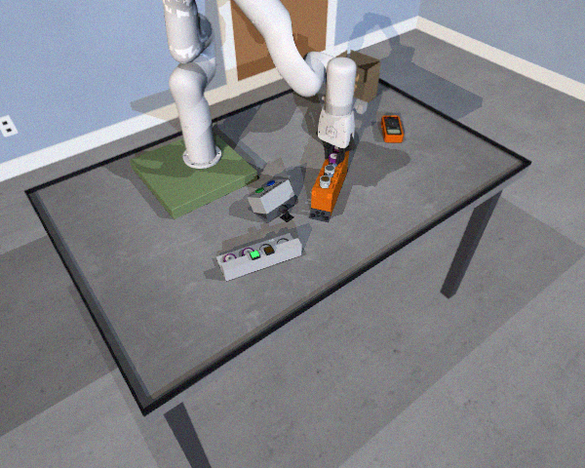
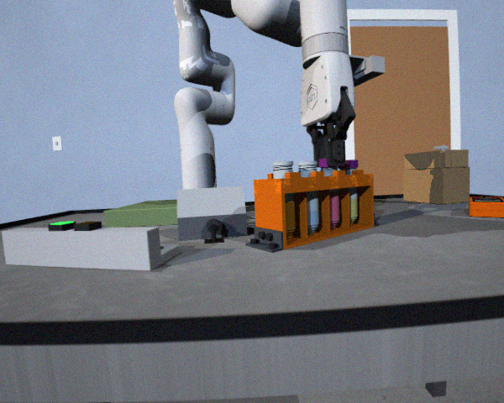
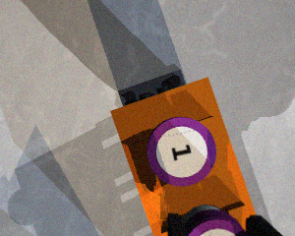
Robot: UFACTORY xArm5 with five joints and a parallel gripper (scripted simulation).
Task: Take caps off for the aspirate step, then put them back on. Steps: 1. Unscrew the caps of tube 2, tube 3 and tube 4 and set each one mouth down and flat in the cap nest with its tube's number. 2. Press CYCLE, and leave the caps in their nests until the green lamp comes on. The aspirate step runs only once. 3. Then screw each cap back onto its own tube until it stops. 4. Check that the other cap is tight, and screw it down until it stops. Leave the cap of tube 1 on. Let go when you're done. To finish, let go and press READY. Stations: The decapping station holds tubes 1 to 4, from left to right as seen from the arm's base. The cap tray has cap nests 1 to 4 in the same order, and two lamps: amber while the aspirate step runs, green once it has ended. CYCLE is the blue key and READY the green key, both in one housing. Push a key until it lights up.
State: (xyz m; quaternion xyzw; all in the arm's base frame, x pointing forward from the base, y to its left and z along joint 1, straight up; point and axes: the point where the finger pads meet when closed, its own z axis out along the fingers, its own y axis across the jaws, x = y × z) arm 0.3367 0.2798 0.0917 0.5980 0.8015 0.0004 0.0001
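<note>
The orange decapping station (image 1: 329, 185) holds four tubes. My gripper (image 2: 329, 161) stands straight down over tube 2 and is shut on its purple cap (image 2: 322, 163), which sits at the same height as the purple cap of tube 1 (image 2: 351, 164) beside it. In the wrist view the cap marked 1 (image 3: 182, 151) is in the middle and the gripped cap (image 3: 213, 227) is at the bottom edge between my fingers. Tube 3 (image 2: 307, 165) and tube 4 (image 2: 282, 165) stand uncapped. The cap tray (image 1: 259, 257) holds two purple caps (image 1: 227, 257) (image 1: 246, 251) and its green lamp (image 1: 254, 253) is lit.
The grey key housing (image 1: 271, 197) with the blue key (image 1: 270, 183) and the green key (image 1: 258, 190) stands between the arm's green base plate (image 1: 192, 174) and the station. A cardboard box (image 1: 364, 74) and an orange meter (image 1: 392, 128) lie at the far side.
</note>
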